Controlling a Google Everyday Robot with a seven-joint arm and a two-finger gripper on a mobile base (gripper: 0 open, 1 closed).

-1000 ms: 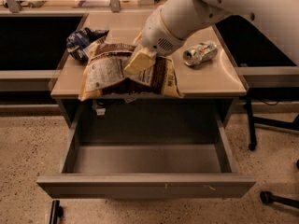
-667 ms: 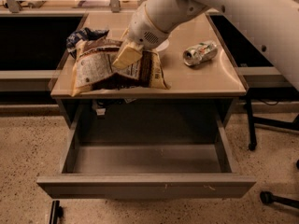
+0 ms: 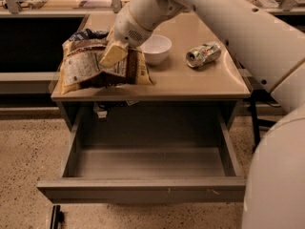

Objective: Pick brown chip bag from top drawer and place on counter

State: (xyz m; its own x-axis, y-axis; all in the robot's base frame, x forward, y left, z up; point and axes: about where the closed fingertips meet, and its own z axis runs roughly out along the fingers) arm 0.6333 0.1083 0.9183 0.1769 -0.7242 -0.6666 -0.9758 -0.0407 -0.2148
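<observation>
Brown chip bag (image 3: 82, 69), clenched in tool (image 3: 113, 56), sits on beige counter (image 3: 190, 82) above open drawer (image 3: 143, 191).

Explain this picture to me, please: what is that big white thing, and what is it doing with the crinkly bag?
That white shape is a robot arm, reaching in from the right. Its gripper, a two-finger clamp, pinches the brown chip bag at the left of the counter. The single camera looks down from in front of the table. Also on the counter are a white bowl, a crushed can and, behind the chip bag, a blue bag. Below, the top drawer stands pulled open.
</observation>
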